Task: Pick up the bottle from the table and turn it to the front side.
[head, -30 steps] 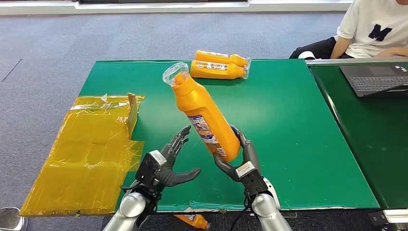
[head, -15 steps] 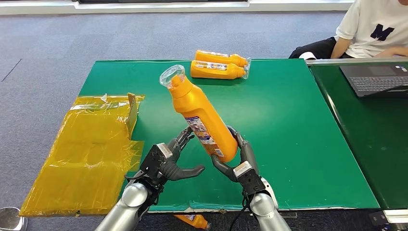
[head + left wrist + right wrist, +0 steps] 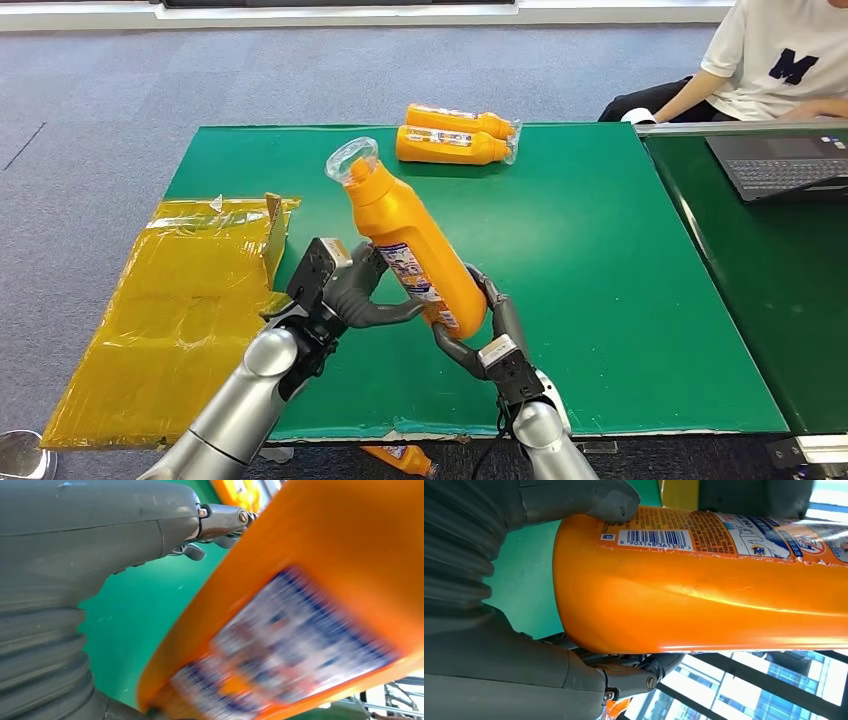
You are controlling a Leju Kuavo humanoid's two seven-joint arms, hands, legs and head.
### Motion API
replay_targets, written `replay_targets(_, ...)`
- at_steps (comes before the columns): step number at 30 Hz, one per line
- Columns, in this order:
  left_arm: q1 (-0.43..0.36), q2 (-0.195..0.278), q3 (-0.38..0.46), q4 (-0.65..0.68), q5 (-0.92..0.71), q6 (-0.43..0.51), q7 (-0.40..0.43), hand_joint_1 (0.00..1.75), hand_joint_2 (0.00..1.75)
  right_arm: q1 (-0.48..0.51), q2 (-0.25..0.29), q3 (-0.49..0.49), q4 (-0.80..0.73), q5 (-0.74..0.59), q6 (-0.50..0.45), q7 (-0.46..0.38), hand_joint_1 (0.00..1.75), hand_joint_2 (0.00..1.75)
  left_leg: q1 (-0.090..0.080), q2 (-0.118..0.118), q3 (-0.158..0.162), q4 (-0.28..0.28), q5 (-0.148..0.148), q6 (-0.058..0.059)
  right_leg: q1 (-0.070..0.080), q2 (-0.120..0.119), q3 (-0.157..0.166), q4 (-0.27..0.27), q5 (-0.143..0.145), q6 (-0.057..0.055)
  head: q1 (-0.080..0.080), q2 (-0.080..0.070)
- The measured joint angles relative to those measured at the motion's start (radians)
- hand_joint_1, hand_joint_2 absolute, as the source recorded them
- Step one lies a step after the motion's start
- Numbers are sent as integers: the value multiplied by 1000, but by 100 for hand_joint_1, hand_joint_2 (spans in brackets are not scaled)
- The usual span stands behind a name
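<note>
1. We see the orange bottle [image 3: 415, 248] lifted above the green worktop [image 3: 600, 260], tilted with its cap end away from the robot.
2. Our right hand [image 3: 478, 325] grips the bottle's base.
3. Our left hand [image 3: 350, 290] reaches openly for the bottle's labelled middle.
4. Two more bottles [image 3: 455, 135] lie beyond it.

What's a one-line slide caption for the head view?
With the left hand reaching in, the right hand holds a tilted orange bottle above the green table; two more bottles lie behind.
</note>
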State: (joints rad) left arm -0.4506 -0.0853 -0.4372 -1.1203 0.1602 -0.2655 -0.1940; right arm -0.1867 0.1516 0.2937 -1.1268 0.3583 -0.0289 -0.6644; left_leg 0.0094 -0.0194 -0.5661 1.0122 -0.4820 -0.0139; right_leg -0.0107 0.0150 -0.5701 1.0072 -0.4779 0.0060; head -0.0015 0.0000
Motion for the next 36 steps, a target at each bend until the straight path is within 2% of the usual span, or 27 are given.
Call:
replay_targets(8, -93, 2, -6, 41, 25, 0, 30, 0, 175, -15, 7, 12, 22, 18, -16, 2, 175, 175, 0, 0, 0, 0, 0, 0, 0, 0, 0, 0, 0, 0, 0, 0)
replay_targets(18, -123, 2, -18, 91, 40, -3, 31, 0, 175, -24, 7, 14, 50, 13, -26, -3, 175, 175, 0, 0, 0, 0, 0, 0, 0, 0, 0, 0, 0, 0, 0, 0)
replay_targets(29, -161, -23, -65, 184, 123, -126, 68, 1, 175, -24, 10, 15, 62, 8, -28, -12, 175, 175, 0, 0, 0, 0, 0, 0, 0, 0, 0, 0, 0, 0, 0, 0)
replay_targets(30, -164, -25, -69, 192, 127, -129, 68, 35, 175, -25, 10, 15, 62, 8, -29, -12, 175, 175, 0, 0, 0, 0, 0, 0, 0, 0, 0, 0, 0, 0, 0, 0)
replay_targets(33, -173, -31, -83, 210, 138, -142, 65, 165, 175, -25, 12, 15, 63, 8, -34, -11, 175, 175, 0, 0, 0, 0, 0, 0, 0, 0, 0, 0, 0, 0, 0, 0)
replay_targets(34, -176, -34, -88, 214, 140, -145, 63, 175, 175, -25, 13, 15, 63, 9, -38, -9, 175, 175, 0, 0, 0, 0, 0, 0, 0, 0, 0, 0, 0, 0, 0, 0)
replay_targets(36, -181, -38, -100, 219, 145, -146, 59, 175, 175, -25, 14, 15, 63, 10, -43, -3, 175, 175, 0, 0, 0, 0, 0, 0, 0, 0, 0, 0, 0, 0, 0, 0)
